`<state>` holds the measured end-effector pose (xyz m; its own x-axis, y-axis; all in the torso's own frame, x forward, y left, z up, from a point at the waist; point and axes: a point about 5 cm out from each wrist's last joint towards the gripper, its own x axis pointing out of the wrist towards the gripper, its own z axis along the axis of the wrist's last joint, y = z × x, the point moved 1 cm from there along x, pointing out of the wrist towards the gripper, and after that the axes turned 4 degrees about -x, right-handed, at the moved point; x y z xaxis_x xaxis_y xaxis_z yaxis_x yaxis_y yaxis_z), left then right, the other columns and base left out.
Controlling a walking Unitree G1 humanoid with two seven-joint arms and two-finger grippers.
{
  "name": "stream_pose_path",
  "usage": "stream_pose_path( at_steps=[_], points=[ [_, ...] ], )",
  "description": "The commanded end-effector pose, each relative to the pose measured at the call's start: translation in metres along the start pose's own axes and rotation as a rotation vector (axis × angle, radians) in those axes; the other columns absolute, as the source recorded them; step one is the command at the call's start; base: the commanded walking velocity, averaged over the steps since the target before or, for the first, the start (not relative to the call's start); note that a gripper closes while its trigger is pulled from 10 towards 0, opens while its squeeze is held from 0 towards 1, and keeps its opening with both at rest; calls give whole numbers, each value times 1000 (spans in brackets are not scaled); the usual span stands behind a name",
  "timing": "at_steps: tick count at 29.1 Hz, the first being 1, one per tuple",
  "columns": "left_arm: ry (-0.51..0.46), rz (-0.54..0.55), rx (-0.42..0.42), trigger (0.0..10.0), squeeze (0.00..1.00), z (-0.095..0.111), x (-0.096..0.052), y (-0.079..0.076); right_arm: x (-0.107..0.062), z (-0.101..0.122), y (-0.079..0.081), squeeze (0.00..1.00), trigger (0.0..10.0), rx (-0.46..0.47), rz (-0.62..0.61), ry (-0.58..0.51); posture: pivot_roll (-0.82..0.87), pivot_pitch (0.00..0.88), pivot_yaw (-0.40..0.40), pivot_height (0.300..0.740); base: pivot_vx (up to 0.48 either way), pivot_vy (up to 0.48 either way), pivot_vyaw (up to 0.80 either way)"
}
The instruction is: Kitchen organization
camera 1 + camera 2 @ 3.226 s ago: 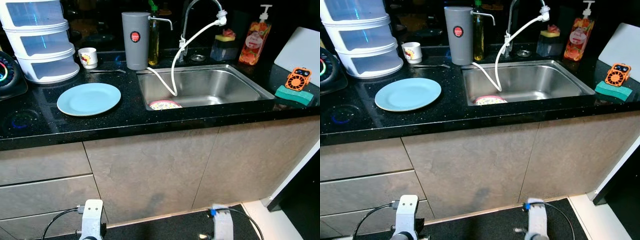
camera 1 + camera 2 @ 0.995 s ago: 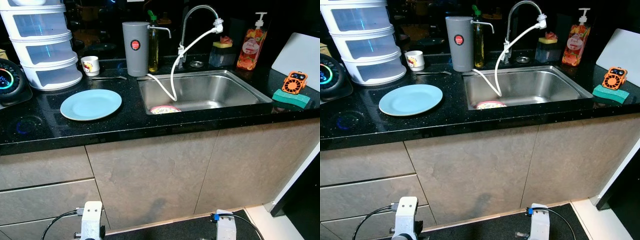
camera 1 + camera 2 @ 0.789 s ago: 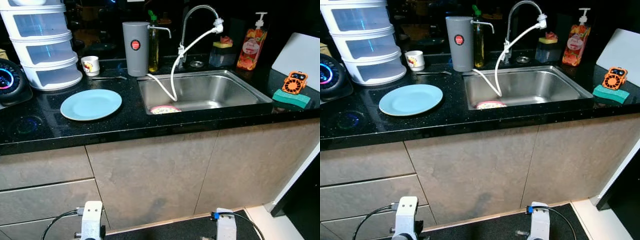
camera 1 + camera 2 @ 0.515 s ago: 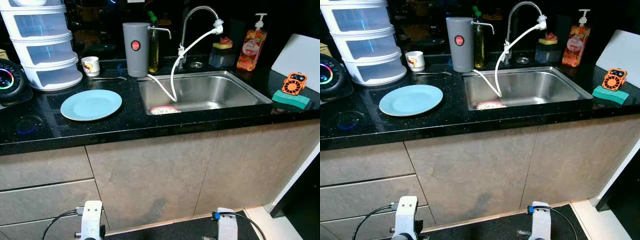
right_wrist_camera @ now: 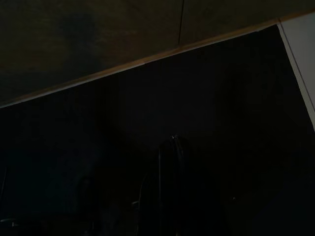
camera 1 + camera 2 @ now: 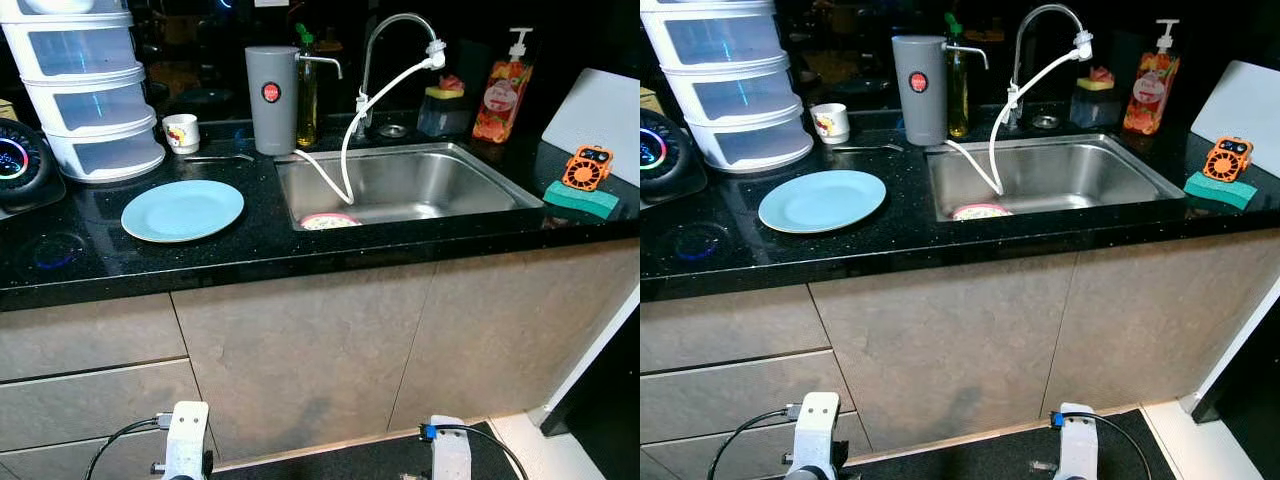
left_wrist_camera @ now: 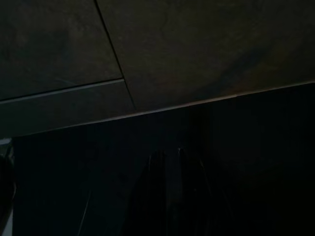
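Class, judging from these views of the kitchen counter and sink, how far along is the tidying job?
Nothing looks done yet. The blue plate lies on the black counter, a patterned dish sits in the sink, and the mug stands by the drawer tower. Nothing is in hand: both arms hang low before the cabinets. All sorting remains.

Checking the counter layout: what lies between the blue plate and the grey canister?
A spoon lies between plate and canister, on bare counter; eye views.

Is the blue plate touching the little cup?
Apart. The left eye view shows bare black counter between the plate and the cup behind it.
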<state>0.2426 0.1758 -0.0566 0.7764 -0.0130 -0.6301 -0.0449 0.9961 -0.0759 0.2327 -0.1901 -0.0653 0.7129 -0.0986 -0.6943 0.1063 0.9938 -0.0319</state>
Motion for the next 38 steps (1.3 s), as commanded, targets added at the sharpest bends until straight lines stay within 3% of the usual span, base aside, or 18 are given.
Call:
stream_pose_path(
  at_steps=[1,22,38],
  points=[
    [29,10,7,10000,0,-8,-2,1,-2,-7,-1,0,10000,-4,1,22,-32,7,7,740,0,0,0],
    [27,-31,20,10000,0,-9,-3,-1,-1,-5,-3,0,10000,26,-14,16,-43,15,16,740,0,0,0],
    [42,6,12,10000,0,-13,-3,0,-2,-9,-3,0,10000,2,-5,30,-50,28,16,740,0,0,0]
  ],
)
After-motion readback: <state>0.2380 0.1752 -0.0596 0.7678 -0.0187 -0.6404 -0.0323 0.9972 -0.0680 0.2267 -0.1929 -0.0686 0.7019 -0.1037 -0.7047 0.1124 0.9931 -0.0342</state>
